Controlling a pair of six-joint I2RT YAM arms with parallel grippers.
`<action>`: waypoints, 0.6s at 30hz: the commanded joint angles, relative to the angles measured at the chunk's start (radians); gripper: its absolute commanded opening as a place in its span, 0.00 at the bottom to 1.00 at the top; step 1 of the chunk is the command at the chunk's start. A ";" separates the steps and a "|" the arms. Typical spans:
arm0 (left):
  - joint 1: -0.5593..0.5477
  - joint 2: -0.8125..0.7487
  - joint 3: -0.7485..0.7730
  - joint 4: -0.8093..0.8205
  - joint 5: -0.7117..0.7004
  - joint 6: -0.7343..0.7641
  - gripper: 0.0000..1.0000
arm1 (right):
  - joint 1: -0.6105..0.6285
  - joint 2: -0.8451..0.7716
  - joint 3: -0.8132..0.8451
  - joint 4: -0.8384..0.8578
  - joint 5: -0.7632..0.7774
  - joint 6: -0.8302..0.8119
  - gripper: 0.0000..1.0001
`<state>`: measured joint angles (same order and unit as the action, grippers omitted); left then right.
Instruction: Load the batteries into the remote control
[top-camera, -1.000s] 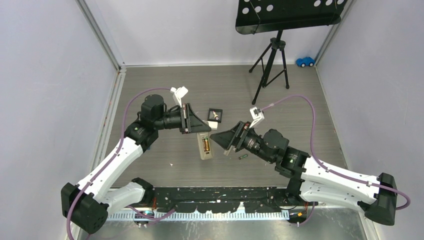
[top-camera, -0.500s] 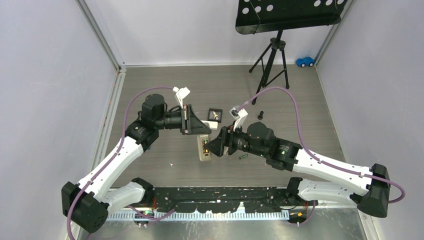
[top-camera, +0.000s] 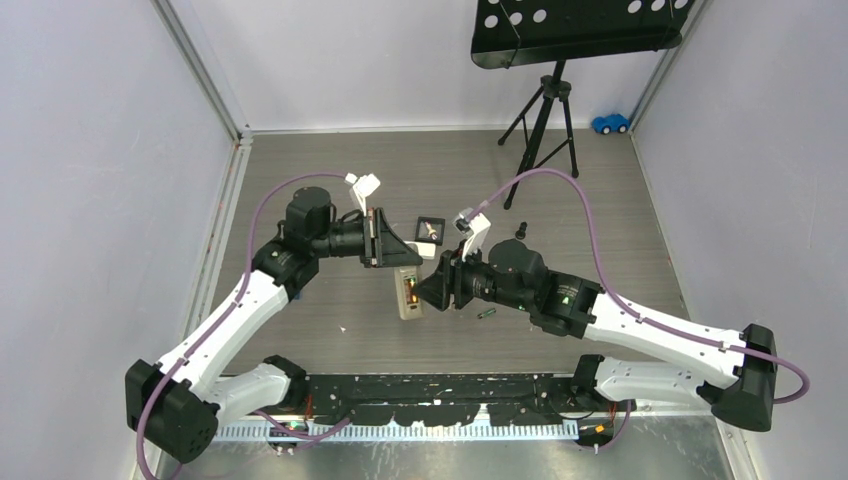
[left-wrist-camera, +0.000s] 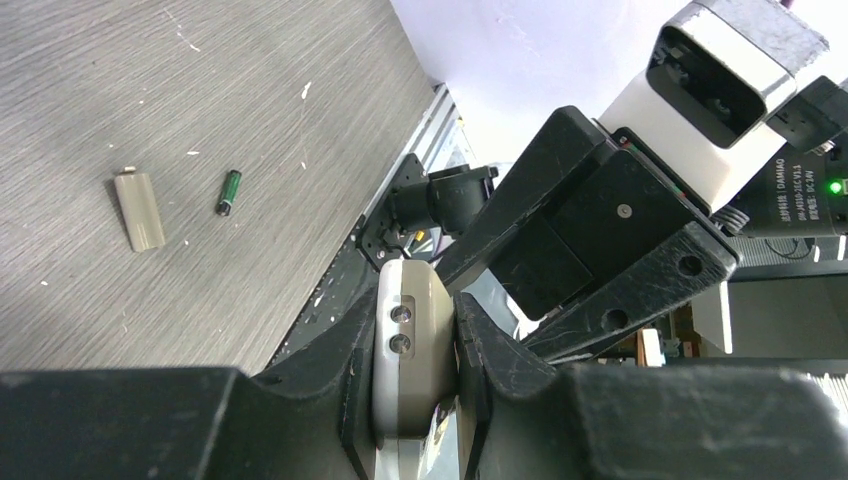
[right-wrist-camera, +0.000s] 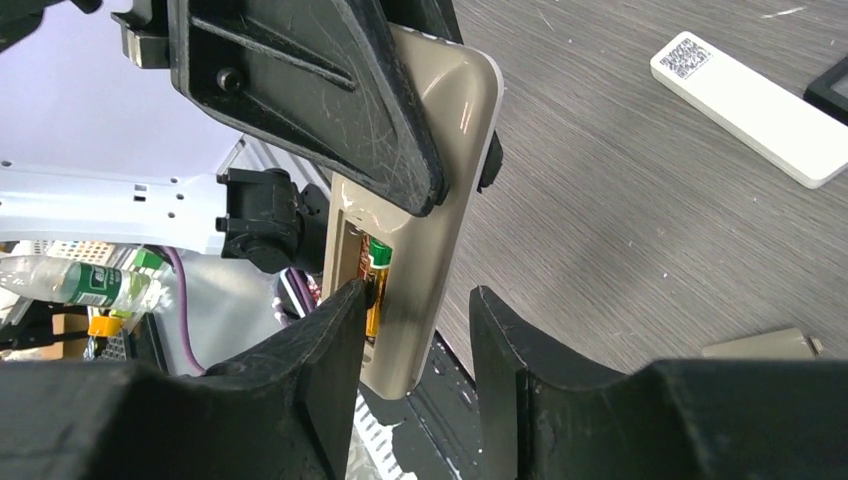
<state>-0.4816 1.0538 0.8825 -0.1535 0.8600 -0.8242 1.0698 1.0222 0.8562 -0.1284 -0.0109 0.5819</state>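
Observation:
My left gripper (top-camera: 402, 263) is shut on the upper end of the remote control (top-camera: 408, 295) and holds it above the table, its grey-beige back (right-wrist-camera: 445, 190) facing the right wrist camera. Its battery bay is open, with an orange battery (right-wrist-camera: 377, 275) seated inside. My right gripper (right-wrist-camera: 418, 300) is open and straddles the remote's lower end. Its left finger (right-wrist-camera: 335, 330) touches the bay at the battery. A gap separates the right finger (right-wrist-camera: 500, 340) from the remote. A green-and-black battery (left-wrist-camera: 229, 192) lies loose on the table.
The beige battery cover (left-wrist-camera: 139, 208) lies near the loose battery. A shorter white remote (right-wrist-camera: 745, 105) rests on the table. A small black tray (top-camera: 430, 231) and a stubby black peg (top-camera: 520, 231) sit behind the grippers. A tripod stand (top-camera: 545, 120) and a blue toy car (top-camera: 610, 123) are at the back.
My right gripper has moved left up to the remote, and its jaws have narrowed around the lower end. The left arm and the remote have stayed put.

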 joint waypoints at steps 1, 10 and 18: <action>0.006 -0.013 0.065 -0.048 0.007 0.032 0.00 | -0.005 -0.001 0.037 -0.081 0.051 -0.048 0.52; 0.029 -0.012 0.017 -0.159 -0.257 0.134 0.00 | -0.010 -0.117 0.013 -0.045 0.143 0.078 0.79; 0.029 -0.051 -0.010 -0.148 -0.407 0.145 0.00 | -0.057 -0.032 0.054 -0.445 0.520 0.407 0.75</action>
<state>-0.4561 1.0401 0.8772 -0.3305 0.5179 -0.7017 1.0470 0.9520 0.9035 -0.3595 0.2775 0.7689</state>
